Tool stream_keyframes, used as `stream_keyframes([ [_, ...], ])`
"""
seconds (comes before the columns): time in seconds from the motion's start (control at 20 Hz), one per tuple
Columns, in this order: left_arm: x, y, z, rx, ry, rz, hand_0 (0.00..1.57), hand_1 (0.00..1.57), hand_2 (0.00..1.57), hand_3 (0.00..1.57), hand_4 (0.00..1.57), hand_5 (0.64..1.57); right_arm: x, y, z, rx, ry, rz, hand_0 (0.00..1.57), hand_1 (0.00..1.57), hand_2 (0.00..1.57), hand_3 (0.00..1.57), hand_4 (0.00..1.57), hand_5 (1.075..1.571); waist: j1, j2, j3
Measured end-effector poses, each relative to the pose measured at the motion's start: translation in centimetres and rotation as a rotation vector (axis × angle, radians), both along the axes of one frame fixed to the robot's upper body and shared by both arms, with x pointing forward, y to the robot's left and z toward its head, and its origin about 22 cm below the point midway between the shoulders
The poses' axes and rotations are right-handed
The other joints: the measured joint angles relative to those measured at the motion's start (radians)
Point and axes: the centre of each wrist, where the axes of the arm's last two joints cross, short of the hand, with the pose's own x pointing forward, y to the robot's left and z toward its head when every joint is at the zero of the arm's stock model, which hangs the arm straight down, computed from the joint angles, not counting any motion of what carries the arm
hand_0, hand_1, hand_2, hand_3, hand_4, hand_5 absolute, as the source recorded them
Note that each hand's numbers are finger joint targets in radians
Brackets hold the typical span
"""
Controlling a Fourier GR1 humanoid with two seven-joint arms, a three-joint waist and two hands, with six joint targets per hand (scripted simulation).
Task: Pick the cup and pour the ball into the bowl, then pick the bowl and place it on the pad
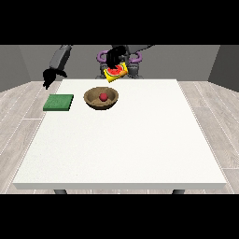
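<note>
While I watch from across the table (140,154), the hand at the view's right (113,57) sits up in the air with its fingers wrapped round the cup (116,72), a yellow cup with a red inside. That cup is tilted, mouth turned down toward my side, and it hangs above and just behind the bowl (101,99). Red ball (102,97) lies inside the brown bowl, near its middle. Bowl stands on the white table, just beside the green pad (59,102), which lies flat to its left in my view; the two are apart. Hand at the view's left (48,77) hangs off the table's far left corner, above and behind the pad, touching nothing; I cannot tell how its fingers lie.
</note>
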Motion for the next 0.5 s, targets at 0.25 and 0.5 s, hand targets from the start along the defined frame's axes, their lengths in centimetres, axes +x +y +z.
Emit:
stream_keyframes([
  [0.25,0.5,0.4,0.2,0.120,-0.021,-0.016,1.48,1.48,1.57,1.57,1.13,1.539,0.6,0.1,0.5,-0.004,0.000,0.021,0.00,0.00,0.26,0.39,0.43,1.526,-0.018,0.000,-0.0005],
  [0.5,0.3,0.4,1.7,0.115,-0.016,-0.034,0.76,0.76,1.57,1.57,1.06,1.560,0.1,0.3,0.0,0.014,0.034,0.023,0.00,0.00,0.30,0.25,0.73,1.554,0.005,-0.016,-0.0010],
])
